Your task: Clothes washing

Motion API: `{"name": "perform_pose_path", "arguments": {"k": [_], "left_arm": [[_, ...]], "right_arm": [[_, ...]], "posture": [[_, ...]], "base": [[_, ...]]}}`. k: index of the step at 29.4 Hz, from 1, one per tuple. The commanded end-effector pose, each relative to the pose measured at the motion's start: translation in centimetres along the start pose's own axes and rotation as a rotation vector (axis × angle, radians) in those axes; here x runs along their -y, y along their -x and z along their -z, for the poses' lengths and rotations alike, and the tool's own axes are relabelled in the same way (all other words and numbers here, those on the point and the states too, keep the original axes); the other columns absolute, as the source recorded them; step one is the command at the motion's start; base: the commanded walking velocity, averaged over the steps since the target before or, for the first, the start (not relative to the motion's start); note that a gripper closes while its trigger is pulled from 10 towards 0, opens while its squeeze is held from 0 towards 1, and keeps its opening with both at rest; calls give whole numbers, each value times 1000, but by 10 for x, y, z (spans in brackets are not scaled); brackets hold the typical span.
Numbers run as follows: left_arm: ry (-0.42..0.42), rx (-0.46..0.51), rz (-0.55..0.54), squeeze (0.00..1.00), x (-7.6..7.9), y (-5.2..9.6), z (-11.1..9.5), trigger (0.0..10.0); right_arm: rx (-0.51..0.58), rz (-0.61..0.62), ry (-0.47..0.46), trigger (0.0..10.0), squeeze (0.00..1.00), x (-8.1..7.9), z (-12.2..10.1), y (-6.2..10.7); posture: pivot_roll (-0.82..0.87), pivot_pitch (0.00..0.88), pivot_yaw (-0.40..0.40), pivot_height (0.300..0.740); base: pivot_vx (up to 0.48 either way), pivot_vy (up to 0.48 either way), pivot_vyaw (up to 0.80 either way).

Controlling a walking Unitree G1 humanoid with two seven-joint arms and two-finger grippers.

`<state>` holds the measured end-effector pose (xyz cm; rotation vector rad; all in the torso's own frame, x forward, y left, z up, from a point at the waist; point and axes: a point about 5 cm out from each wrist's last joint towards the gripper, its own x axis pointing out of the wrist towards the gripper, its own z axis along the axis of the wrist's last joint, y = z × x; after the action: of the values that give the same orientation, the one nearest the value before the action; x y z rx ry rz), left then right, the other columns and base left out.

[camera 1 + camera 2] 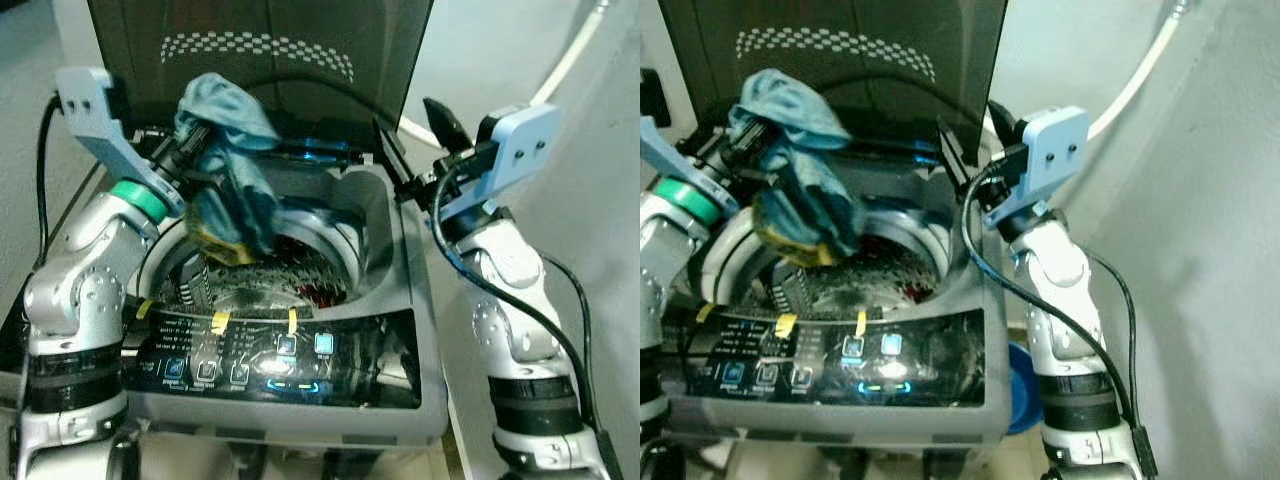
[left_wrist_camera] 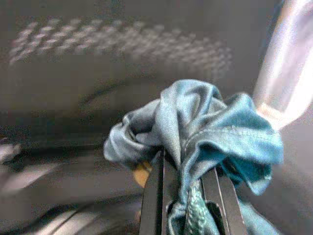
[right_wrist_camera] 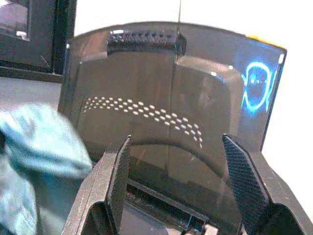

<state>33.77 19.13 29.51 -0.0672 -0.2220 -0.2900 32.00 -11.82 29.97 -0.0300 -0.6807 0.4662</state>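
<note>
The left arm rises from the lower left, elbow bent, its silver forearm angling up and inward past a green wrist ring. The left gripper (image 1: pixel 200 140) is clamped on a bunched teal garment (image 1: pixel 225 165), the two black fingers (image 2: pixel 152 196) pressed close together with cloth squeezed between them (the fabric spills over both fingertips). The right arm stands along the right side, forearm nearly upright, its wrist bent inward beneath a pale blue camera block. The right gripper (image 1: pixel 410 140) points toward the open lid, its fingers (image 3: pixel 117 181) spread wide apart with nothing between them.
</note>
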Motion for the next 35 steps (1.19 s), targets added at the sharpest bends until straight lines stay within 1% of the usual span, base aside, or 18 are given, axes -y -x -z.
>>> {"name": "perform_pose_path", "arguments": {"k": [1,2,3,4,11,15,17,19,20,21,22,23,24,25,26,28,31,35], "left_arm": [[-118,-94,-102,12,-11,0,13,10000],[-118,-94,-102,12,-11,0,13,10000],[-159,-95,-105,12,-12,1,14,10000],[-164,-102,-115,1000,-14,2,15,10000],[-118,-124,-138,1000,-19,5,18,10000],[-110,-123,-104,1000,-17,6,16,10000],[-121,-152,-8,1000,-4,10,14,10000],[-121,-152,-8,1000,-4,10,14,10000],[-149,-126,42,690,5,13,7,10000],[-149,-126,42,690,5,13,7,10000],[-179,-86,80,0,14,15,0,10000],[-534,139,208,0,49,21,-22,10000],[-534,139,208,0,49,21,-22,10000],[-629,227,272,0,66,25,-26,10000],[-629,227,272,0,66,25,-26,10000],[-578,319,322,0,86,26,-28,10000],[-566,331,330,0,92,25,-26,10000],[-566,300,318,0,98,26,-10,10000]], "right_arm": [[1,-5,2,10000,0,1,-1,2],[1,-5,2,10000,0,1,-1,2],[1,-5,3,10000,0,2,-1,2],[0,-5,4,10000,0,2,-1,1],[-3,-9,6,10000,0,1,0,2],[-4,-10,7,10000,0,1,0,2],[-14,-17,14,10000,0,1,2,4],[-14,-17,14,10000,0,1,2,4],[-24,-30,19,10000,0,0,3,5],[-24,-30,19,10000,0,0,3,5],[-33,-43,23,10000,0,-1,4,7],[-56,-60,32,10000,0,-1,8,11],[-56,-60,32,10000,0,-1,8,11],[-63,-60,33,10000,0,-2,10,12],[-63,-60,33,10000,0,-2,10,12],[-70,-57,32,10000,0,-4,13,13],[-71,-56,30,10000,0,-5,13,13],[-73,-40,27,10000,0,-7,15,15]], "posture": [[61,13,-6,740],[61,13,-6,740],[61,13,-6,740],[61,13,-6,740],[72,13,-5,740],[72,13,-5,740],[70,14,-2,740],[70,14,-2,740],[68,14,-1,740],[68,14,-1,740],[68,14,-1,740],[75,17,-4,740],[75,17,-4,740],[75,17,-4,740],[75,17,-4,740],[84,26,-3,740],[83,28,1,740],[79,31,16,740]], "base": [[0,0,0],[0,0,0],[0,0,0],[0,0,0],[0,0,0],[0,0,0],[0,0,0],[0,0,0],[0,0,0],[0,0,0],[0,0,0],[0,0,0],[0,0,0],[0,0,0],[0,0,0],[0,0,0],[0,0,0],[0,0,0]]}}
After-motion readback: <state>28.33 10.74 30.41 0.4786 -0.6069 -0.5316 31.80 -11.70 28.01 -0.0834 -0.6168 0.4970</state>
